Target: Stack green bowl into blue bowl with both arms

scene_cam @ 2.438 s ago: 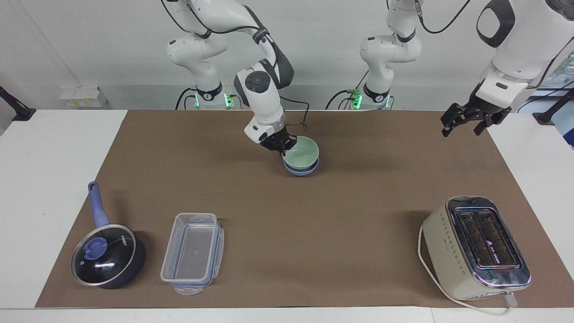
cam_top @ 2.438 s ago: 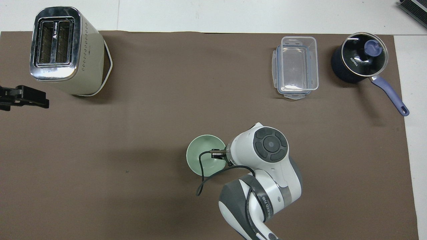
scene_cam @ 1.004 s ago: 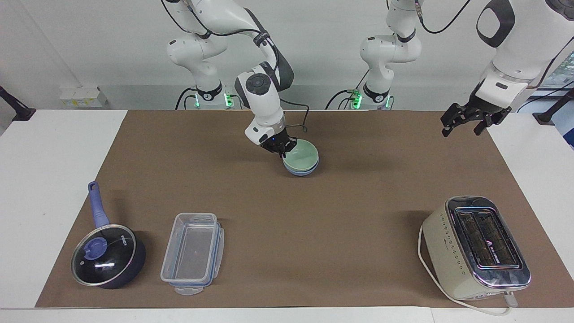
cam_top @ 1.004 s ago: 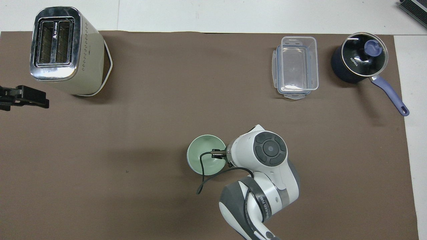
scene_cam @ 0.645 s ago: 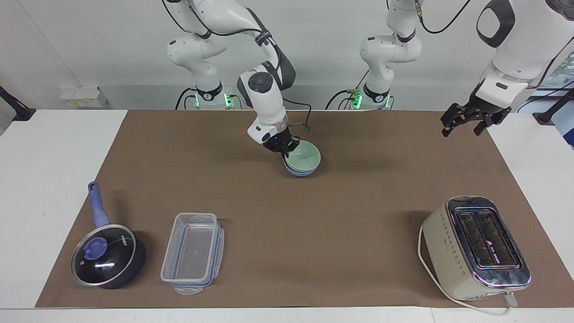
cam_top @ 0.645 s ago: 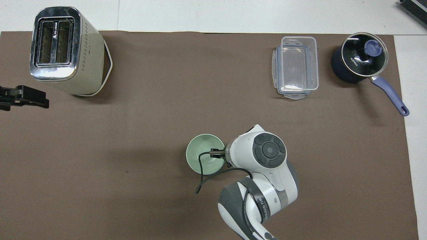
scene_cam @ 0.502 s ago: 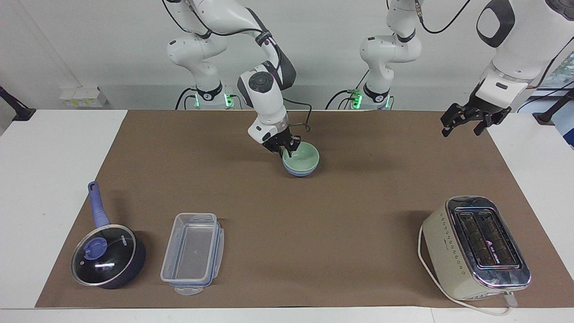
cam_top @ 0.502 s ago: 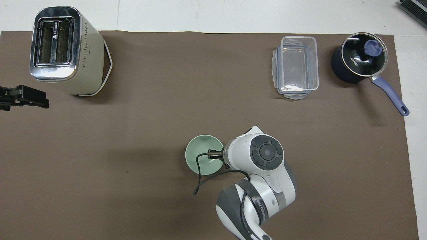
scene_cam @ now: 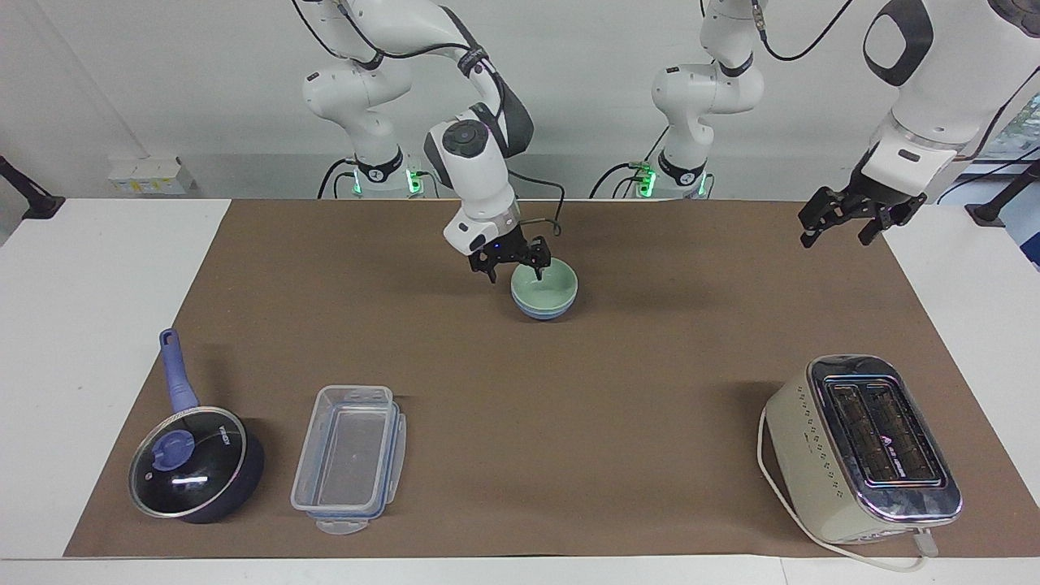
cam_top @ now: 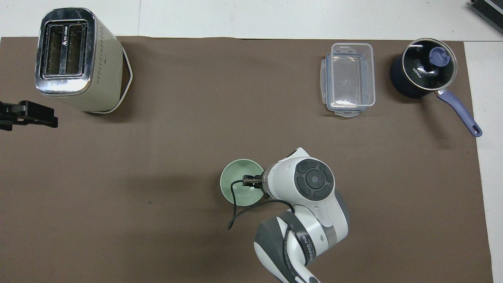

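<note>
The green bowl (scene_cam: 546, 286) sits level inside the blue bowl (scene_cam: 543, 311) on the brown mat, near the robots at mid-table. In the overhead view the green bowl (cam_top: 238, 189) hides the blue bowl. My right gripper (scene_cam: 518, 266) is open and empty, just above the bowls' rim on the side toward the right arm's end. The right arm's wrist mostly covers it in the overhead view (cam_top: 251, 181). My left gripper (scene_cam: 838, 221) is open and empty. It waits in the air over the mat's edge at the left arm's end, and also shows in the overhead view (cam_top: 27, 114).
A cream toaster (scene_cam: 861, 447) stands far from the robots at the left arm's end. A clear lidded plastic container (scene_cam: 349, 459) and a dark blue lidded saucepan (scene_cam: 195, 471) sit far from the robots toward the right arm's end.
My right gripper held the tilted green bowl by its rim, let it go and opened. The green bowl settled level in the blue bowl. The right gripper rose slightly. The left arm stayed still.
</note>
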`<act>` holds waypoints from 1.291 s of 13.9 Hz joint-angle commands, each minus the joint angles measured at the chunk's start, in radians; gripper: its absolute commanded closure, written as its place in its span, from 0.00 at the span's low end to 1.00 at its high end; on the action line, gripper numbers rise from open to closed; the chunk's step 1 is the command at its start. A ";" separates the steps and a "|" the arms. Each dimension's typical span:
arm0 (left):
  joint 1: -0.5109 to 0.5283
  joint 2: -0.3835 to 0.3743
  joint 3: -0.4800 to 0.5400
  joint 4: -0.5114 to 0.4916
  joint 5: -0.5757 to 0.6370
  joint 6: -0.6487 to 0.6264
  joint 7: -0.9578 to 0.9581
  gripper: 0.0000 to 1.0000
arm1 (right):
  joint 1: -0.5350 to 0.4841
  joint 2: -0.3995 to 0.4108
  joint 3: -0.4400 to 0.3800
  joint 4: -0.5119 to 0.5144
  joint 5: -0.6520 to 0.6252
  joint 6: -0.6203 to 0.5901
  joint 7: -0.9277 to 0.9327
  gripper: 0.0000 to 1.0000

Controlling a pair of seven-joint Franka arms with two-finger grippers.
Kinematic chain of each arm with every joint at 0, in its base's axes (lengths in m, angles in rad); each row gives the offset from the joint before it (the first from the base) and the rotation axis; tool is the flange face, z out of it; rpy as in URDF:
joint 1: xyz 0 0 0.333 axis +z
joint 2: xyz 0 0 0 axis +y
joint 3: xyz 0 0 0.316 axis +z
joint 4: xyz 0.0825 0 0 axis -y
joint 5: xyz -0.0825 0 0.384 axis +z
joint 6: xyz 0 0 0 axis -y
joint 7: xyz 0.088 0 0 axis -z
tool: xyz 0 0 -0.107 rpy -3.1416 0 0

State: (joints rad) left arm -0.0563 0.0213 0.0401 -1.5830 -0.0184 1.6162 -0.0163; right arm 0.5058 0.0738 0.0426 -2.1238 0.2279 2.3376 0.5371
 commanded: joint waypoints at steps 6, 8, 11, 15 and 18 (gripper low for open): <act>0.007 -0.006 -0.006 0.003 0.020 -0.015 -0.005 0.00 | -0.288 -0.095 0.002 0.166 -0.193 -0.282 -0.066 0.00; 0.007 -0.006 -0.006 0.003 0.020 -0.015 -0.005 0.00 | -0.372 -0.097 0.002 0.240 -0.194 -0.374 -0.130 0.00; 0.007 -0.006 -0.006 0.003 0.020 -0.015 -0.005 0.00 | -0.472 -0.095 0.000 0.376 -0.194 -0.527 -0.189 0.00; 0.007 -0.006 -0.006 0.003 0.020 -0.015 -0.005 0.00 | -0.546 -0.068 0.003 0.554 -0.200 -0.682 -0.265 0.00; 0.007 -0.006 -0.006 0.001 0.020 -0.015 -0.005 0.00 | -0.547 -0.040 0.003 0.625 -0.263 -0.765 -0.295 0.00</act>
State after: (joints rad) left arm -0.0563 0.0213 0.0401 -1.5830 -0.0184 1.6162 -0.0163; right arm -0.0307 -0.0162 0.0310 -1.5810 0.0090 1.6227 0.2657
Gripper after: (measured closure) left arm 0.000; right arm 0.000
